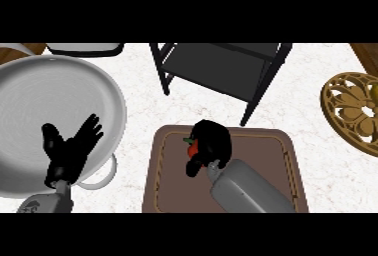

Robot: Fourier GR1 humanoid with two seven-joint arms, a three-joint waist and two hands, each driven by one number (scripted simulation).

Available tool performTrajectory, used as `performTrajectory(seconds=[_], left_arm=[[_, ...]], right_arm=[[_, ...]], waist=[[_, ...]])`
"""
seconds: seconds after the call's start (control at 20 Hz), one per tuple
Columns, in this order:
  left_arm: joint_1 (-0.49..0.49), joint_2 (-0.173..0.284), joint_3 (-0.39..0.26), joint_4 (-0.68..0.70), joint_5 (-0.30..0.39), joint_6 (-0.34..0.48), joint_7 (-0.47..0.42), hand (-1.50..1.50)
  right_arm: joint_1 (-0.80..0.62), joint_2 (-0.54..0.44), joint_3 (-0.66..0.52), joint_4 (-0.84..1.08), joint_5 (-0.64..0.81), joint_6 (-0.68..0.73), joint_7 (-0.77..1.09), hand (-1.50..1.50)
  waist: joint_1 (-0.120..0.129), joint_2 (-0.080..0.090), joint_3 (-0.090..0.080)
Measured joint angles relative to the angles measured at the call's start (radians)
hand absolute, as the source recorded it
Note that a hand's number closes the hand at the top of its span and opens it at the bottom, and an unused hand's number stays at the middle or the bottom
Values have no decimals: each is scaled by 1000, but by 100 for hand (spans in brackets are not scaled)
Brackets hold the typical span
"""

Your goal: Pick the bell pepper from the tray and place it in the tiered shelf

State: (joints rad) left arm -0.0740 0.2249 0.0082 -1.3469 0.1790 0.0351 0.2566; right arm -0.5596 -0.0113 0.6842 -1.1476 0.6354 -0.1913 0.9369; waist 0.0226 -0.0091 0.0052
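Right hand closing on the bell pepper, lift and shelf placement not yet done

The right hand sits over the brown tray, its fingers curled down around the red bell pepper, which peeks out at their left side with its green stem just above; the pepper looks to be on the tray, so the pick seems only begun. The black tiered shelf stands beyond the fingertips, empty as far as shows, so lifting, carrying and setting down all remain. The right forearm slants in from the lower edge, wrist bent over the pepper. The left hand rests open, fingers spread upward, over the large grey bowl
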Motion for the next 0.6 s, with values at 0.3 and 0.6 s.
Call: performTrajectory(seconds=[0.3,0.6], left_arm=[[-55,-10,-21,15,-4,-14,29,0],[-63,-22,-32,25,-18,-6,32,0]], right_arm=[[-214,3,80,58,-135,-121,109,150],[-432,0,112,65,-106,-210,164,150]], waist=[[59,16,-2],[65,9,-3]])
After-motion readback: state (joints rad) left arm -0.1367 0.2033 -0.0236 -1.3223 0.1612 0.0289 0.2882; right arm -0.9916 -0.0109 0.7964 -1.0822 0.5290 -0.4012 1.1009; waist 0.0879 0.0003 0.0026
